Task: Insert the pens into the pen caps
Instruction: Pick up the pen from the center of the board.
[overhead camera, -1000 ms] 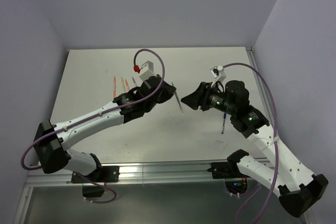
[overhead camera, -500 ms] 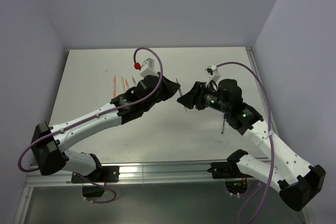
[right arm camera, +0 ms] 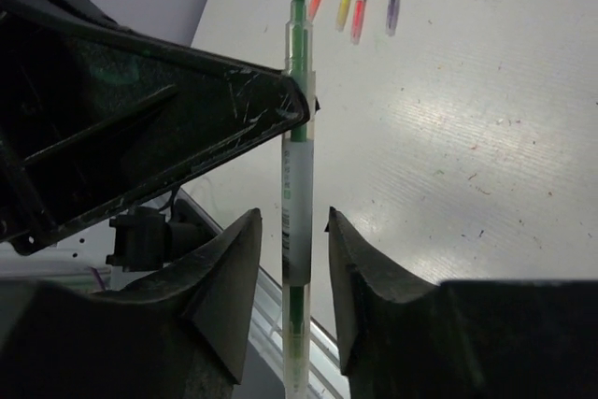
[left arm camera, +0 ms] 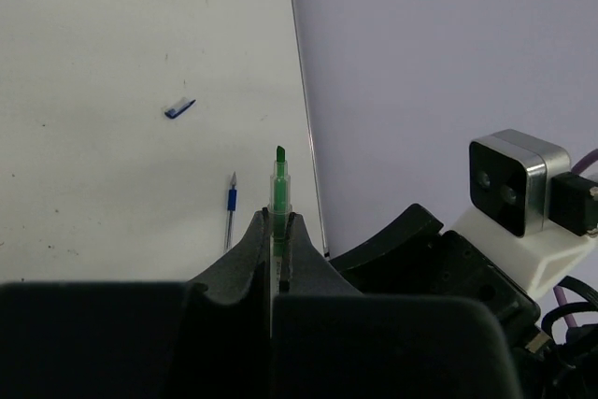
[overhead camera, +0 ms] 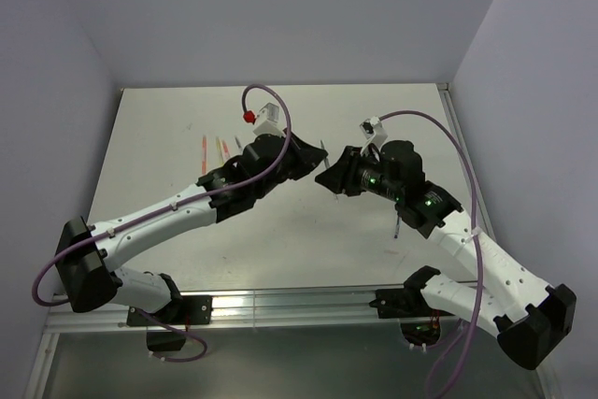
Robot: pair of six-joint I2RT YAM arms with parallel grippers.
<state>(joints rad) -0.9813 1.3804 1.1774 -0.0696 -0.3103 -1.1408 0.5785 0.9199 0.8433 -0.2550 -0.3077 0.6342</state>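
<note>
While left-clamped, pen [right arm camera: 297, 165] between right fingers [right arm camera: 224, 277]

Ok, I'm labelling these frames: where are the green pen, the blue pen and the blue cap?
green pen [left arm camera: 278, 192]: left wrist view, on its barrel.
blue pen [left arm camera: 231, 200]: left wrist view, blue grip section.
blue cap [left arm camera: 179, 108]: left wrist view, its middle.

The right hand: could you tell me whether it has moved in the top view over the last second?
Yes: the right hand has shifted left, away from the table's right rail.
</note>
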